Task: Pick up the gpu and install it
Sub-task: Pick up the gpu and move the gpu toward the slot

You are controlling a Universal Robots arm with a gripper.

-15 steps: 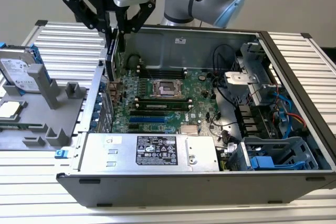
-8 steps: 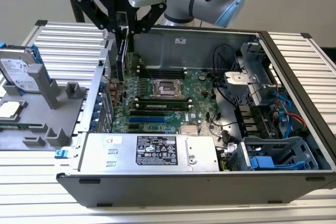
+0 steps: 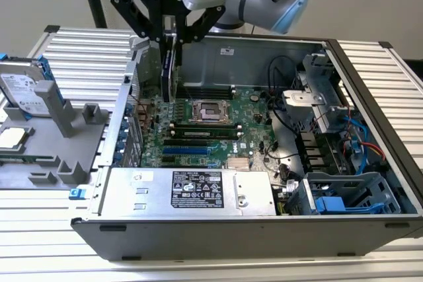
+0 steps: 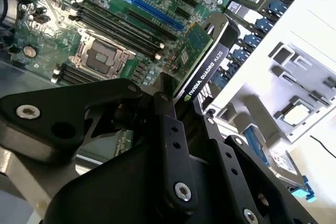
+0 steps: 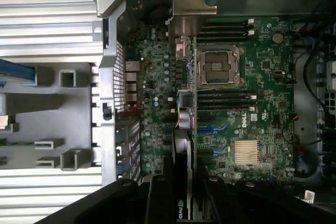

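- Ribbed metal table (image 3: 73,51) is carrying an open computer case (image 3: 198,229), with the green motherboard (image 3: 218,130) facing up inside it.
- We are seeing the gripper (image 3: 173,36) hanging over the part of the case toward the exterior view's left.
- In the second wrist view, its fingers (image 4: 170,140) are clamping the gpu (image 4: 207,66) between them, one against the green board face and the other against the black cooler face.
- The card is standing on edge, reaching from the fingers toward the motherboard.
- In the first wrist view, its silver bracket (image 5: 193,3) is sitting at the end away from the fingers, near the case wall.
- We are seeing that its lower edge is not touching a slot.
- A hard drive (image 3: 23,90) is resting on a grey fixture (image 3: 66,163) outside the case, well apart from the card.
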